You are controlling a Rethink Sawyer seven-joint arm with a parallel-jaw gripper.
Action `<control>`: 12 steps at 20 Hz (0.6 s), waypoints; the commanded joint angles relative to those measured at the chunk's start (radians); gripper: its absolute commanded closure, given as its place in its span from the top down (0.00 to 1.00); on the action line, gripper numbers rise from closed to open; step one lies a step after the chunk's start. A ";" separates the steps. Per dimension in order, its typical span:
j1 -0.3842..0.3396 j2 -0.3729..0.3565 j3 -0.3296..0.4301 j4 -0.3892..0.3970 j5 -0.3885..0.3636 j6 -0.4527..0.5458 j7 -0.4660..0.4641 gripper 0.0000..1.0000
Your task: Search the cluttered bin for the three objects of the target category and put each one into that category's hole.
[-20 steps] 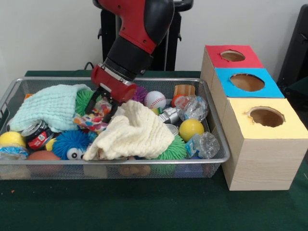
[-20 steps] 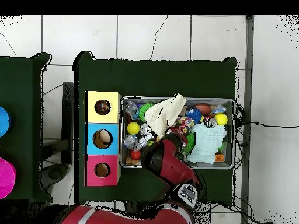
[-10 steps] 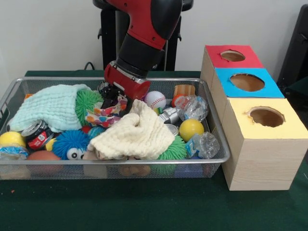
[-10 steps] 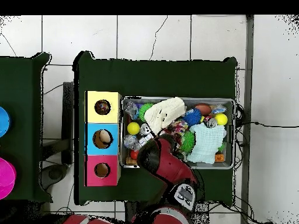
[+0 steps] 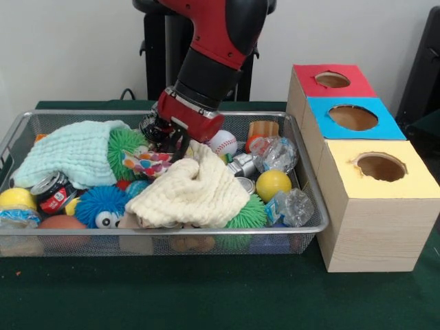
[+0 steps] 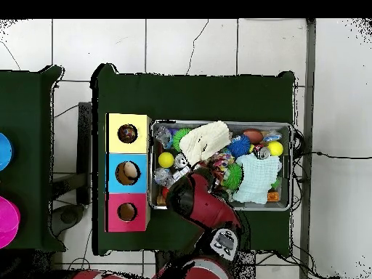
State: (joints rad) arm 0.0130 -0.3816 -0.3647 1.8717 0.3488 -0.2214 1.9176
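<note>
Bin searched, tool low over the clutter

The tool [image 5: 167,139] is at a spotted cloth [image 5: 148,163] in the wire bin [image 5: 302,185]; its grip cannot be judged. The cream cloth [image 5: 192,191] should be cleared so buried targets are exposed.

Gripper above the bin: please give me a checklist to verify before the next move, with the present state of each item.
1. Gripper is over the wire bin: ok.
2. Gripper holds an object: cannot tell; its tips are hidden against the colourful patterned cloth.
3. Cream cloth no longer covers toys: not ok; it lies over the bin's middle.
4. Red hole, blue hole and yellow hole are unobstructed: ok.
5. Target category known: cannot tell.
</note>
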 commanded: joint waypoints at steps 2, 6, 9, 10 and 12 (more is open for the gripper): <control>0.116 -0.008 -0.077 -0.064 0.026 -0.145 0.125 0.00; 0.250 -0.034 -0.234 -0.040 0.120 -0.175 0.104 0.00; 0.295 -0.089 -0.299 -0.051 0.116 -0.050 0.072 0.00; 0.297 -0.105 -0.301 -0.057 0.103 -0.016 0.067 0.00; 0.282 -0.158 -0.280 -0.075 0.066 0.085 0.062 0.00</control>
State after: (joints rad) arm 0.2952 -0.4459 -0.6035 1.8717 0.3985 -0.3141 1.9176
